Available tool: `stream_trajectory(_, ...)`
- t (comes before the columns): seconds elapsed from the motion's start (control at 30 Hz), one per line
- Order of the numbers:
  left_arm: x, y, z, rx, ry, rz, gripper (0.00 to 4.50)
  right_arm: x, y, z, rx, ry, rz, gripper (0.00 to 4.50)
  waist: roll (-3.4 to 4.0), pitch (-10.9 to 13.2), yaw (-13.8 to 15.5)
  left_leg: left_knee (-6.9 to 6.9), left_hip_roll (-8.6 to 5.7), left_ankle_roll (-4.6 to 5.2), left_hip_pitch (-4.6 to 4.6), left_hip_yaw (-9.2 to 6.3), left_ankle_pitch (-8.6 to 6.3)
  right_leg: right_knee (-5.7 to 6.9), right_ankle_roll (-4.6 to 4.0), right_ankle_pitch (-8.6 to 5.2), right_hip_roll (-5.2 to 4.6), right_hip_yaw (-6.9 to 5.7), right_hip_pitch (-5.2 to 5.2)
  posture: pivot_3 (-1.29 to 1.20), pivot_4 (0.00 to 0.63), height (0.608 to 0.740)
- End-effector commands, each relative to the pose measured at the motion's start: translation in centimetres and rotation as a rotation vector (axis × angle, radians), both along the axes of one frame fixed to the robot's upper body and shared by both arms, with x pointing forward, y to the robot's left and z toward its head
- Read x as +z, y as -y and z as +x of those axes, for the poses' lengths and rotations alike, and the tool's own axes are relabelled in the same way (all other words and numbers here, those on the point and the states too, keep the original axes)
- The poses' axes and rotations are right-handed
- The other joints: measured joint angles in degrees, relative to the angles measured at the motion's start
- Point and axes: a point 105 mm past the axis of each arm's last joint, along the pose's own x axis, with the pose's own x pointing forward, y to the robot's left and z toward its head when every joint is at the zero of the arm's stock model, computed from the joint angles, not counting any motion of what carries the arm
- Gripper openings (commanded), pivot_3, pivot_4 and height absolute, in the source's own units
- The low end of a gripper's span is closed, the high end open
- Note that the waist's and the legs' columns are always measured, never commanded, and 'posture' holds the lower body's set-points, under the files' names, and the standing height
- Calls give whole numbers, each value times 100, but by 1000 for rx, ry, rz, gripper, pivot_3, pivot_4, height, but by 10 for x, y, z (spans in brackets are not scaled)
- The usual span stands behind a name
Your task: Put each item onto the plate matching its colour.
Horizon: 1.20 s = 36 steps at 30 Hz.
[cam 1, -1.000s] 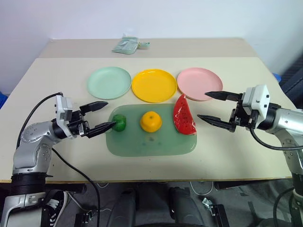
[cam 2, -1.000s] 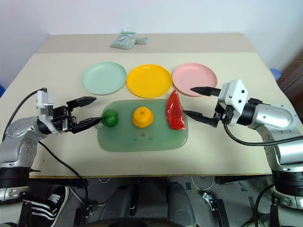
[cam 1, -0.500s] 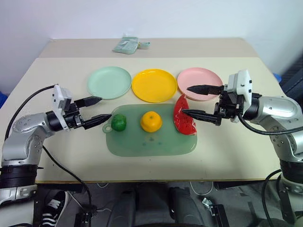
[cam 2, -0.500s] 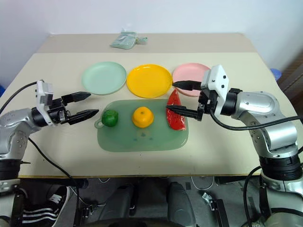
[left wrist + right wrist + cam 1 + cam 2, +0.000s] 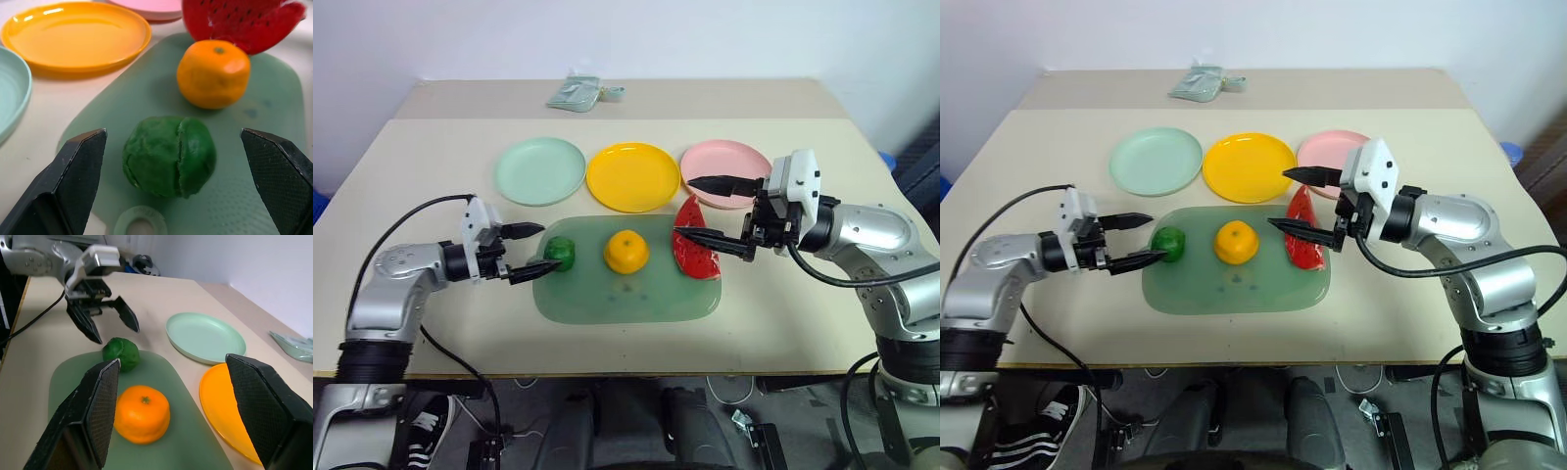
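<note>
Sitting on the pale green cutting board (image 5: pixel 626 294) are three toy foods: one dark green vegetable (image 5: pixel 560 254) toward the robot's left, one orange (image 5: pixel 626 252) in the middle, and one red watermelon wedge (image 5: pixel 693 240) on the right, leaning upright at the board's edge. Lying in a row on the table (image 5: pixel 411 157) behind the board are three plates, one mint green plate (image 5: pixel 539 170), one yellow plate (image 5: pixel 632 176) and one pink plate (image 5: pixel 729 166), and all three are bare. One crumpled packet (image 5: pixel 578 92) is lying at the far side of the table.

Two grippers are hovering over the board. The left gripper (image 5: pixel 534 251) is holding its two fingers spread wide, just beside the green vegetable, with nothing pinched between them. The right gripper (image 5: pixel 695 209) is also spreading its two fingers, one reaching above the watermelon wedge and one in front of it, gripping nothing.
</note>
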Motion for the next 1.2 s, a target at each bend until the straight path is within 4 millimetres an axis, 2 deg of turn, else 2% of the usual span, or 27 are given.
stream_trajectory(0.03, -5, 14, 7, -36, 51, 37, 4500, 10, 0, -6, -9, 72, 15, 3502, 0, 0, -6, 1, -1, 0, -1, 0, 0, 0, 0, 0, 0, 0, 0, 0, 150, 740)
stream_trajectory(0.17, -15, 14, 9, -45, 47, 79, 4500, 10, 0, -8, -18, 78, 19, 3502, 0, 0, -30, -2, 1, 0, 0, 0, 0, 0, 0, 0, 2, 0, -3, 0, 150, 740)
stream_trajectory(0.2, -19, 13, 11, -29, 49, 104, 3947, 10, 1, -8, -23, 82, 18, 3532, 0, 0, -35, -4, 1, 0, 0, 0, 0, 1, 0, 0, 2, 0, -4, 0, 150, 740)
stream_trajectory(0.3, -25, 11, 14, -16, 44, 115, 2766, 12, 1, -8, -31, 91, 24, 3532, 0, 0, -20, -2, 1, 0, 0, 0, 0, 1, 0, 0, 1, 0, -4, 0, 150, 740)
stream_trajectory(0.33, -23, 11, 16, -4, 48, 100, 2636, 12, 1, -8, -32, 92, 23, 3532, 0, 0, -18, -2, 0, 0, 0, 1, 0, 1, 0, 0, 0, 1, -4, 0, 150, 740)
stream_trajectory(0.43, -7, 10, 29, 57, 87, 22, 2635, 11, 1, -8, -37, 96, 23, 3532, 0, 0, 4, 0, 0, 0, 0, 0, 0, 1, 0, 0, 0, 1, -2, 0, 150, 740)
stream_trajectory(0.53, 37, -3, 66, 290, 210, -159, 2635, 12, 0, -6, -42, 104, 33, 3532, -7, 3, 36, 10, -2, 0, -4, -4, 0, 3, 2, 1, 0, -2, 0, 0, 150, 740)
stream_trajectory(0.67, 58, -20, 101, 533, 290, -228, 2635, 15, -6, 1, -52, 119, 56, 3532, -12, 1, -1, 17, -2, 0, -7, -8, 0, 5, 3, 2, -1, -7, 0, 0, 150, 740)
stream_trajectory(0.7, 59, -22, 108, 582, 280, -261, 2635, 18, -8, 6, -69, 135, 71, 3532, -10, 0, -15, 15, -2, 0, -5, -7, 0, 5, 3, 2, 0, -6, 0, 0, 150, 740)
stream_trajectory(0.77, 59, -22, 121, 656, 258, -312, 2635, 28, -9, 30, -182, 160, 133, 3532, -9, -1, -35, 11, -2, 0, -2, -5, 0, 5, 3, 2, 0, -5, 0, 0, 150, 740)
stream_trajectory(0.83, 55, -15, 128, 675, 220, -345, 2635, 29, -9, 50, -273, 155, 146, 3532, -9, -1, -35, 10, -3, 0, 0, -3, 1, 8, 3, 2, 1, -5, -1, 0, 150, 740)
stream_trajectory(0.97, 51, -2, 137, 680, 188, -365, 2635, 22, -9, 63, -326, 181, 92, 3532, -10, -1, -3, 4, -5, 0, -11, -5, 0, 2, 3, 2, 0, -7, -10, 0, 150, 740)
stream_trajectory(1.13, 48, -8, 143, 762, 186, -345, 2635, 24, -10, 62, -314, 186, 98, 3532, -12, 0, -13, 4, -7, 0, -20, -4, 0, 0, 4, 2, -2, -6, -15, 0, 150, 740)
stream_trajectory(1.2, 50, -12, 143, 774, 194, -356, 3701, 23, -9, 60, -312, 187, 95, 3532, -12, 0, -17, 5, -7, 0, -17, -4, 1, 2, 3, 2, -1, -6, -15, 0, 150, 740)
